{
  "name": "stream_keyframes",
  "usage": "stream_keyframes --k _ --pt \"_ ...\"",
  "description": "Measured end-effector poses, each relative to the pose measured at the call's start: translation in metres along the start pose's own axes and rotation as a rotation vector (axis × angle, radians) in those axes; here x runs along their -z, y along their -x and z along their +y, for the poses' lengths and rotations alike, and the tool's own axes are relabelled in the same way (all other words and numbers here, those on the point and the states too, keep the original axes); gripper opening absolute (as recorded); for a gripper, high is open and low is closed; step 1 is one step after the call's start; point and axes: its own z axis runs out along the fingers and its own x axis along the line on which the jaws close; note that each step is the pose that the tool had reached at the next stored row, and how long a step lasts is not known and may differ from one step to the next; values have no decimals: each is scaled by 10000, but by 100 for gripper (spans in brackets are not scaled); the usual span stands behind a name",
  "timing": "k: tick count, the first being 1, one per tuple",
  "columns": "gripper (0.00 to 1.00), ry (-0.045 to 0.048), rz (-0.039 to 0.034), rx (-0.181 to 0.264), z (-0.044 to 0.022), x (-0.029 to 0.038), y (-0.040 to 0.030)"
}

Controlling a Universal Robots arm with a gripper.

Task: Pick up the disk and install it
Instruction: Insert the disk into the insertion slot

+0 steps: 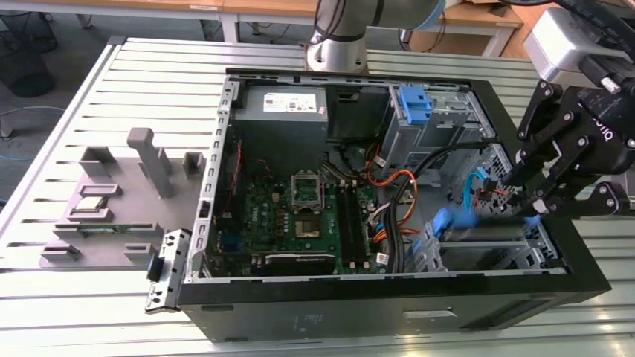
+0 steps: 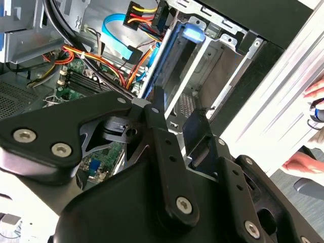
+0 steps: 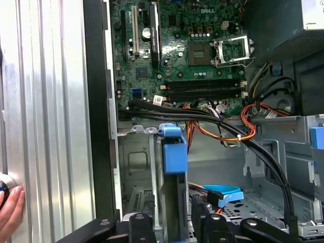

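The tool (image 3: 172, 218) hangs low over the drive cage (image 3: 132, 161) of the open computer case (image 1: 397, 316), astride the disk (image 3: 172, 154), which stands on edge in a cage slot with its blue handle end away from the tool; whether the tool is clamped on it I cannot tell. Beyond the handle black and orange cables (image 3: 223, 129) cross, then comes the motherboard (image 3: 172, 61). Outside the case wall, beside the tool, a person's hand (image 3: 9, 210) lies on the bench (image 3: 45, 101).

Arm (image 1: 337, 33): base column upright at the exterior view's top. Gripper (image 1: 526, 199): at the exterior view's right, pointing nearly straight down, black jaws standing apart.
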Motion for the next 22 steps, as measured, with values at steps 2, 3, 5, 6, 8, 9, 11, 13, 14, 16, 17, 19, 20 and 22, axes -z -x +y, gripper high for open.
stream_keyframes --k 2,3,5,6,8,9,11,13,14,16,17,19,20,22 --pt "42 0 0 0 0 0 0" --pt "42 0 1 0 0 1 0" --pt "42 0 2 0 0 -1 0" --pt "42 0 0 0 0 -8 0" --pt "42 -10 -3 2 -2 -35 -2" --pt "42 -23 -3 2 -2 -50 -3" --pt "42 -56 -4 5 -2 -77 -4" --pt "42 -92 -8 10 -3 -105 -6" --pt "42 -106 -10 12 -3 -119 -6" --pt "42 -130 -11 18 -3 -143 -8" --pt "42 -130 -10 19 -3 -144 -8" --pt "42 -131 -8 21 -3 -144 -8" --pt "42 -131 -9 21 -2 -145 -8" --pt "42 -131 -12 21 4 -147 -9"
